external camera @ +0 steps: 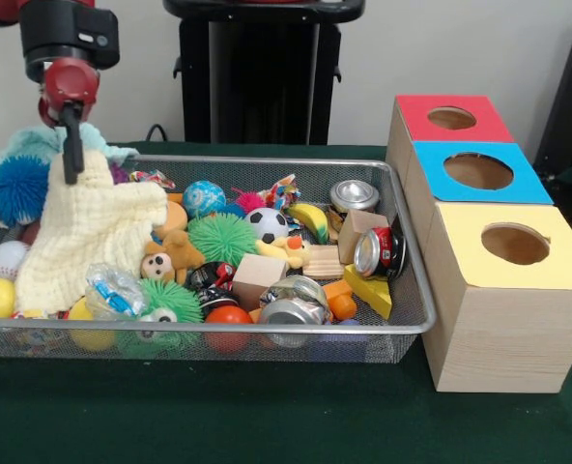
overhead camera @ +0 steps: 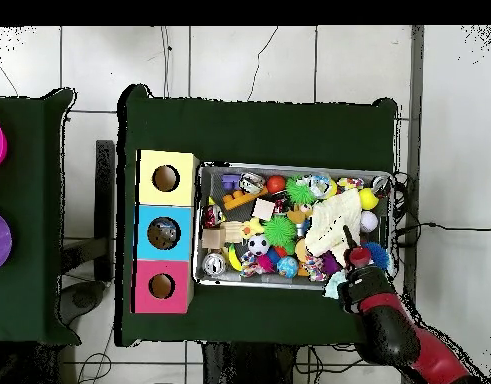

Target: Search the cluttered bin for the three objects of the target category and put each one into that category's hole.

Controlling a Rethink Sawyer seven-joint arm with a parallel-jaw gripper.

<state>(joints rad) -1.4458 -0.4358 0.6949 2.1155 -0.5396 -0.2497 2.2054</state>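
1. Evidently, the claw (external camera: 71, 162) was open near the top edge of a cream knitted cloth (external camera: 83, 242) at one end of the wire bin (external camera: 407, 309). The cloth lay on the toys beneath.
2. I judged the step in hand to be reaching for the cloth with an open claw. Once I had hold of it, I would raise it straight up until its hem cleared the bin rim. I would also watch that no toy came up snagged in the knit.
3. I would carry it high across the bin, since a hanging hem could drag lighter items along.
4. I could not tell from the views which category was the target, so I could not tell whether the cloth was one of the wanted objects.
5. Count of receptacles: three boxes stood in a row just beside the bin on the table (external camera: 267, 416): a red box (external camera: 419, 130), a blue box (external camera: 441, 186) and a yellow box (external camera: 460, 237). Each had one hole.
6. Count of other items: one cloth, one claw and at least four metal cans (external camera: 354, 195) that I could make out.
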